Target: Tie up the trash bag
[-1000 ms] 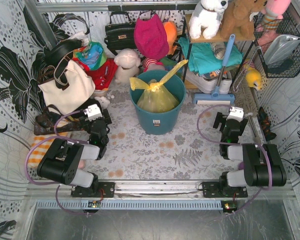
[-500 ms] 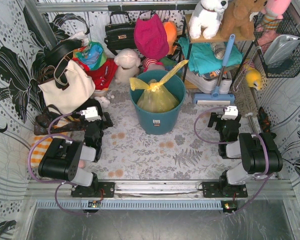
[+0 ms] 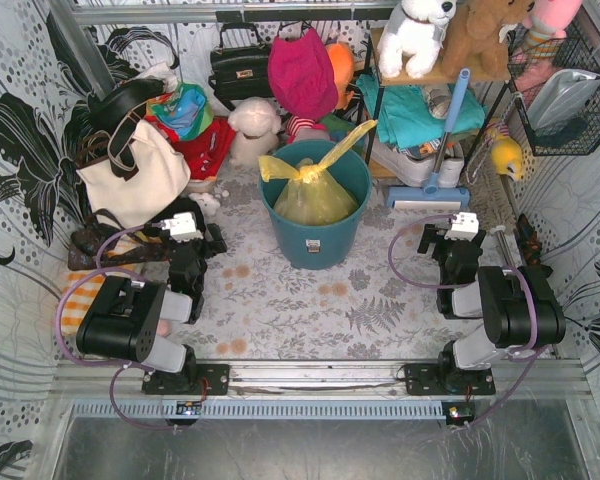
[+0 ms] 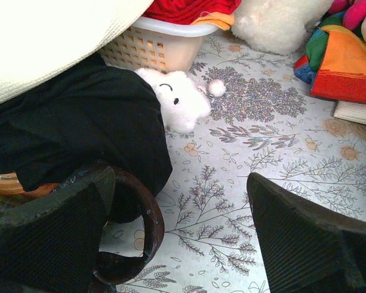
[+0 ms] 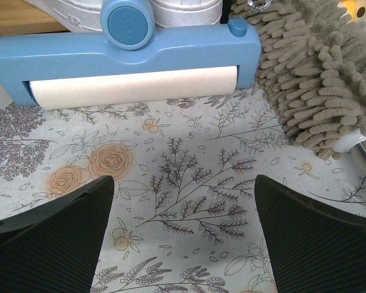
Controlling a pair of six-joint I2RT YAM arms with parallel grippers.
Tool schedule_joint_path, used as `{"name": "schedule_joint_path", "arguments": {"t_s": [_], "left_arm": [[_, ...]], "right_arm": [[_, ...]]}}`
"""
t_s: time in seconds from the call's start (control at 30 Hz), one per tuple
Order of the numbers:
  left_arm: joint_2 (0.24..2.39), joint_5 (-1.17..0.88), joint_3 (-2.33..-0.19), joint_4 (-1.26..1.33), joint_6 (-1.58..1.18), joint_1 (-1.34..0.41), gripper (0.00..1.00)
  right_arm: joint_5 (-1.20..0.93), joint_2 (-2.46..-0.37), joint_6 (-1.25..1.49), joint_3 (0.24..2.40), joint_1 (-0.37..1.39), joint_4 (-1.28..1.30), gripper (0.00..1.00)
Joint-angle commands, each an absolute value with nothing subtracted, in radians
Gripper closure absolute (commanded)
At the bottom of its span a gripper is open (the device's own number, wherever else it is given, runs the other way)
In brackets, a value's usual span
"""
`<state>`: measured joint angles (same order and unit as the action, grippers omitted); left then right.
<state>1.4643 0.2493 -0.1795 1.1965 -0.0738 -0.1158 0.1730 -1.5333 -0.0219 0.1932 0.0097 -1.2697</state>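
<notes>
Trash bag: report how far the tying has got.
Looks done: the trash bag sits in the teal bin, its neck pinched into a knot with two tails sticking out. In hand: nothing; the left claw and right claw are open, empty, apart from it. Left: at most checking the knot's tightness.

bag (image 3: 313, 195): translucent yellow-green, white showing through
bin (image 3: 320, 245): teal
table (image 3: 280, 310): pale, grey fern and orange rose print
tote (image 3: 130, 180): cream
roller (image 5: 128, 58): blue, white roll
duster (image 5: 311, 73): shaggy grey-brown
plush (image 4: 180, 104): white, black eyes
</notes>
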Motion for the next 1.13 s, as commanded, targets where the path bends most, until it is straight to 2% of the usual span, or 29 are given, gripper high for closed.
{"name": "schedule_joint_path", "arguments": {"t_s": [0.0, 1.1], "left_arm": [[1.47, 0.244, -0.196, 1.246, -0.078, -0.109, 0.02], [1.47, 0.236, -0.198, 1.237, -0.079, -0.106, 0.02]], "right_arm": [[0.185, -1.537, -0.012, 0.183, 0.005, -1.321, 0.03], [0.183, -1.536, -0.011, 0.185, 0.005, -1.319, 0.03]]}}
